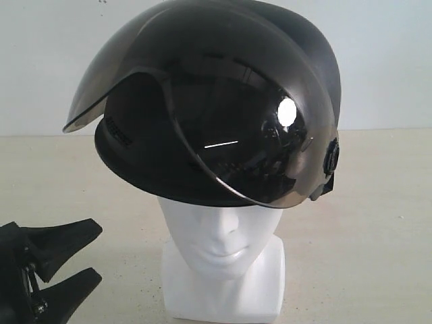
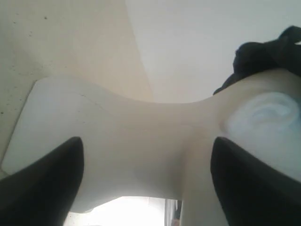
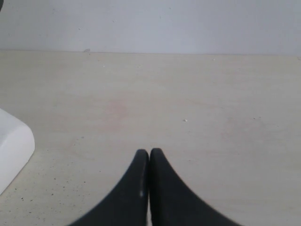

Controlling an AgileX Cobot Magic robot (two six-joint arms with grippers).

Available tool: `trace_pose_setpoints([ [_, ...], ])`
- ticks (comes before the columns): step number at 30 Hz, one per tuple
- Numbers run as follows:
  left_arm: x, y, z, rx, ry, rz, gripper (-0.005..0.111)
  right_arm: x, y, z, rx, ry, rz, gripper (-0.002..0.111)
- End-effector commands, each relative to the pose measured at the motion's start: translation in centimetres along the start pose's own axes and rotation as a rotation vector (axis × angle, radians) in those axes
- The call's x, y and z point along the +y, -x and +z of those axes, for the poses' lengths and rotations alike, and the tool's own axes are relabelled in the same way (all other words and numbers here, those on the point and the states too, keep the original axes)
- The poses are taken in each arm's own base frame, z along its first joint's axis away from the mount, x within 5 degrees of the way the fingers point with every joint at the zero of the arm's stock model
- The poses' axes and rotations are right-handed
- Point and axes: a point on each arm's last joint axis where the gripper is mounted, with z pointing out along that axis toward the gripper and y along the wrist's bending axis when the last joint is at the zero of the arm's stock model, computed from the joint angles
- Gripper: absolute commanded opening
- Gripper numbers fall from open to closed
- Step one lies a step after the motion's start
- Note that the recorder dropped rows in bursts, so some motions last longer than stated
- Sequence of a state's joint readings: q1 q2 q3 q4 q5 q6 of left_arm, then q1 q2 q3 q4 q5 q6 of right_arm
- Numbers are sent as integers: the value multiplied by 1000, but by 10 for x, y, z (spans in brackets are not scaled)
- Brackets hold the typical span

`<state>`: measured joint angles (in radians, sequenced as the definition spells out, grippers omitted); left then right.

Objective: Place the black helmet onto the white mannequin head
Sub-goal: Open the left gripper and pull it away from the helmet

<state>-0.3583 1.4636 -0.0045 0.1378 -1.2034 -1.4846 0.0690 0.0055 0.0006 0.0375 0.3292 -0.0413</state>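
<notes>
The black helmet (image 1: 223,115) sits on top of the white mannequin head (image 1: 221,243), tilted, with its smoky visor raised over the front; the face shows below the rim. My left gripper (image 1: 94,250) is open at the lower left, apart from the head's base, holding nothing. In the left wrist view the head's neck (image 2: 141,141) and ear (image 2: 268,113) fill the frame between the spread fingers (image 2: 47,183), with a bit of the helmet (image 2: 263,56) above. My right gripper (image 3: 149,153) is shut on nothing, over bare table, and is outside the exterior view.
A pale beige table (image 1: 364,223) carries the head, with a white wall (image 1: 40,61) behind. A corner of the white neck base (image 3: 11,150) shows at the side in the right wrist view.
</notes>
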Motion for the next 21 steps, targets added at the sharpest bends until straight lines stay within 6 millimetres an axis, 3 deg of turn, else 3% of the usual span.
trace_pose_setpoints([
  [1,-5,-1,-5,6,-7,41,71,0,1,0,-13,3,-1,0],
  [8,-12,0,-12,3,-10,84,66,0,1,0,-13,3,-1,0],
  [11,-16,-4,-16,43,-23,123,49,0,1,0,-13,3,-1,0],
  [16,-32,-12,-26,111,-146,190,9,0,1,0,-13,3,-1,0],
  [21,-47,-14,-39,112,-252,247,4,0,1,0,-13,3,-1,0],
])
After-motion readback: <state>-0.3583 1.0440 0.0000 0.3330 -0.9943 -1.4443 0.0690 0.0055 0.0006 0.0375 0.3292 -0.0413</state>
